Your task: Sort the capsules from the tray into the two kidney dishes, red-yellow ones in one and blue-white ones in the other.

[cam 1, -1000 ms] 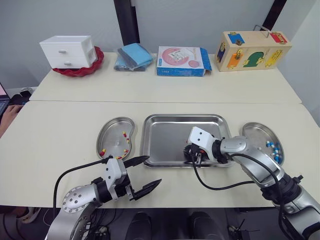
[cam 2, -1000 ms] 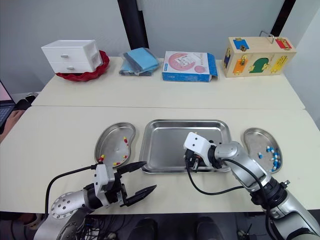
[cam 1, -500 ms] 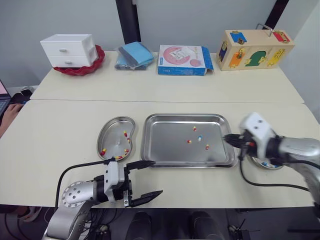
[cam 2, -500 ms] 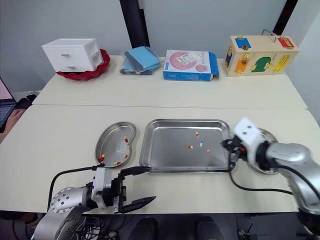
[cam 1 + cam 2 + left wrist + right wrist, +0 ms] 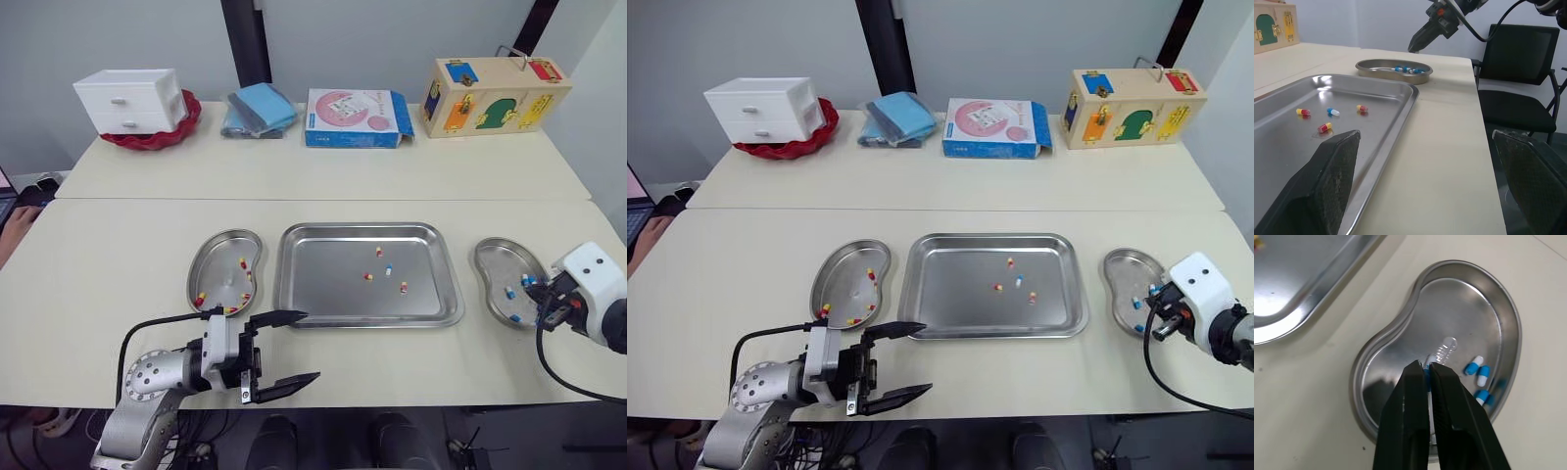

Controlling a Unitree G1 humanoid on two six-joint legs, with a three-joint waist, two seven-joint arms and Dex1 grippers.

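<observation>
Light, hard, slick little capsules (image 5: 378,252): apt to roll on steel and squirt out of a pinch. Best taken across the middle of the barrel, fingers square to its length, with a soft squeeze so as not to crack the shell.

In the tray (image 5: 323,279), centre of the near table: three red-yellow capsules (image 5: 368,276) and a lone blue-white capsule (image 5: 388,269), loosely clustered right of the middle, each apart from the others. In the left dish (image 5: 220,259): several red-yellow pieces (image 5: 243,262). In the right dish (image 5: 500,259): a handful of blue-white pieces (image 5: 1479,373).

Hanging over the right dish: the right gripper (image 5: 1424,366), jaws all but together, a thin slit between. Looks clamped on a held capsule (image 5: 1425,372), blue and white at the tips, though hard to swear to. Hovering at the near edge, by the tray's near left corner: the left gripper (image 5: 310,345), jaws wide apart, empty.

No brand or writing legible anywhere. Print on the pink-and-blue box (image 5: 353,117) at the far side too small to read. Nothing readable on the wooden box (image 5: 495,96) or the white drawers (image 5: 127,98).
</observation>
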